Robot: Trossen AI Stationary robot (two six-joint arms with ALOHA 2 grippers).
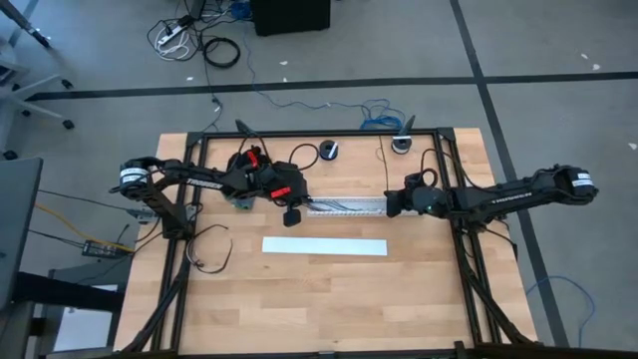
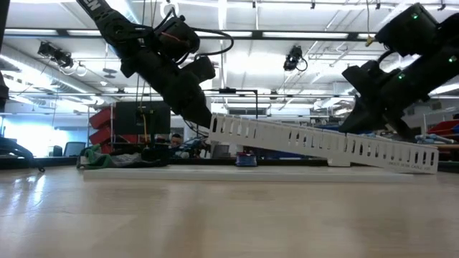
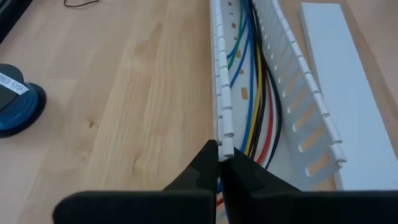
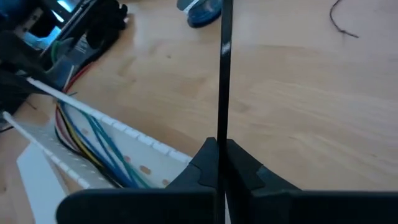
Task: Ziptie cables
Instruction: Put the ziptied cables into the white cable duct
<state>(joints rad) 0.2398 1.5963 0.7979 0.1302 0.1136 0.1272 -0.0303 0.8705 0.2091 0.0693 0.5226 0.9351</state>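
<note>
Lengthwise in one white slotted duct (image 3: 283, 81) near the table's far edge run several coloured cables (image 3: 256, 99). Left gripper (image 3: 217, 163) pinches its wall; right gripper (image 4: 219, 155) clamps one black ziptie (image 4: 224, 68).

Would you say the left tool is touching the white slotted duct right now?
Touching: in the left wrist view, the left tool is shut on the wall of the white slotted duct.

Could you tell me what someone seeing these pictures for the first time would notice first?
Probably the white slotted duct, raised at one end off the table by the left gripper, which is shut on one side wall. Coloured cables run along inside it. Next, the right gripper, partway along the duct, shut on a thin black zip tie standing straight up from its fingers.
</note>
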